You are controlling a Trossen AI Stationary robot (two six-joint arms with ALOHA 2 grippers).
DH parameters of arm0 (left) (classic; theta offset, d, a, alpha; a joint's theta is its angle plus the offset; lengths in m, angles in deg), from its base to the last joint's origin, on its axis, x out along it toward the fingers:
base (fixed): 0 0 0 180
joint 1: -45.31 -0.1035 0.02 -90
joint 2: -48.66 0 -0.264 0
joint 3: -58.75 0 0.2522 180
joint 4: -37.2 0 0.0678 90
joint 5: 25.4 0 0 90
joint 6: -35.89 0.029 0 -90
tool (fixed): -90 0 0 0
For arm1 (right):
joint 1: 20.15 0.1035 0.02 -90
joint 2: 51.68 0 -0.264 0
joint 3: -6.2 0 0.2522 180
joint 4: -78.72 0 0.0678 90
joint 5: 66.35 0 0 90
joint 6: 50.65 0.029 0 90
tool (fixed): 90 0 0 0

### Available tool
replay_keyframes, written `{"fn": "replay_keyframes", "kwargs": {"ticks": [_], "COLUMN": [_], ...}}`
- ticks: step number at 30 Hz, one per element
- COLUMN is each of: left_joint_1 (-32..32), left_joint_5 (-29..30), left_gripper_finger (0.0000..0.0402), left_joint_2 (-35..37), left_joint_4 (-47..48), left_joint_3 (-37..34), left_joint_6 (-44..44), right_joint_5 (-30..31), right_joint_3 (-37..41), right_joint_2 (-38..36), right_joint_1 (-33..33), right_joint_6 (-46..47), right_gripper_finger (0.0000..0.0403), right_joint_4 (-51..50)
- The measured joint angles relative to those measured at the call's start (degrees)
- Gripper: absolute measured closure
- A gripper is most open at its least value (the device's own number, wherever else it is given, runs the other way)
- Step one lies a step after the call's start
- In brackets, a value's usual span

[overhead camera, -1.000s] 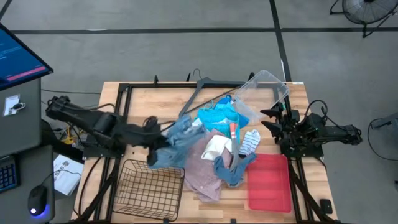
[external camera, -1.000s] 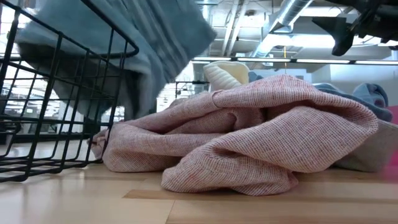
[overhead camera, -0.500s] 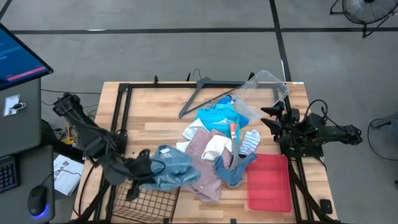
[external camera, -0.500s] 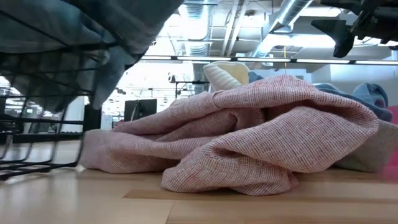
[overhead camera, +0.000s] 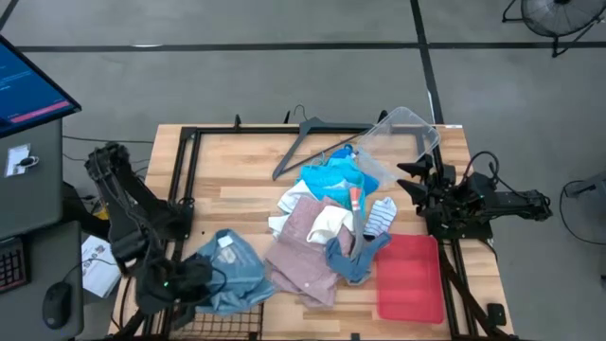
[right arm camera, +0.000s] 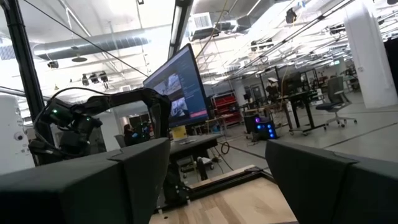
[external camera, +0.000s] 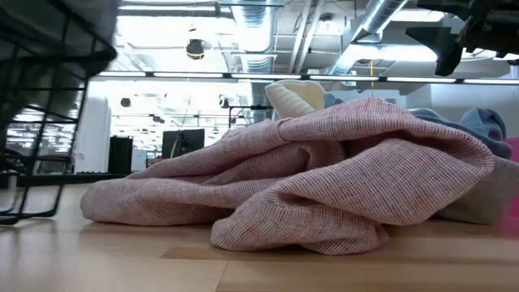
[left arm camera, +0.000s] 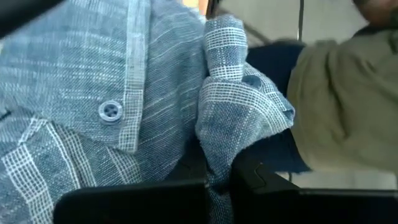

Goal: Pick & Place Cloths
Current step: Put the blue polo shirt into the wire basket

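Grey concrete floor (overhead camera: 284, 85), taped floor lines (overhead camera: 423, 47), ceiling ducts (external camera: 381, 20), monitor (right arm camera: 186, 87), office chair (right arm camera: 336, 102).

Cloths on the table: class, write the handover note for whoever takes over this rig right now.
Left gripper: shut on the blue shirt, held over the wire basket at the table's front left.
Right gripper: open, idle at the right edge.
Done: nothing visibly released in the basket yet.
Left: drop the shirt, then clear the pile: pink cloth, turquoise cloth, white cloth, striped sock, denim piece.
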Motion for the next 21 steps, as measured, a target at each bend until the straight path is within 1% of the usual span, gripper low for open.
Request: {"fn": "replay_keyframes", "kwargs": {"ticks": [2, 5, 7, 9, 15, 21], "left_joint_1": [1.3, 2.7, 3.0, 3.0, 2.2, 1.6], "left_joint_5": [-2.8, -8.5, -11.4, -13.1, -13.4, -13.7], "left_gripper_finger": [0.0401, 0.0401, 0.0402, 0.0401, 0.0400, 0.0399], "left_joint_2": [-1.2, -3.5, -5.5, -7.4, -11.3, -13.7], "left_joint_4": [0.1, -0.1, -0.8, -1.8, -4.5, -7.0], "left_joint_3": [0.0, 0.0, 0.0, 0.0, 0.0, 0.0], "left_joint_6": [-3.3, -6.8, -7.0, -6.5, -1.2, -0.5], "right_joint_5": [0.0, 0.1, 0.4, 1.3, 2.7, 2.8], "right_joint_3": [0.0, 0.0, 0.0, 0.0, 0.0, 0.0], "right_joint_2": [0.0, 0.0, 0.0, 0.0, 0.0, 0.0], "right_joint_1": [0.0, 0.0, 0.0, 0.0, 0.0, 0.0], "right_joint_6": [0.0, 0.0, 0.0, 0.0, -0.1, -0.1], "right_gripper_finger": [0.0139, 0.0139, 0.0139, 0.0139, 0.0139, 0.0139], "right_joint_4": [-0.6, -1.6, -2.2, -2.1, -2.1, -2.1]}}
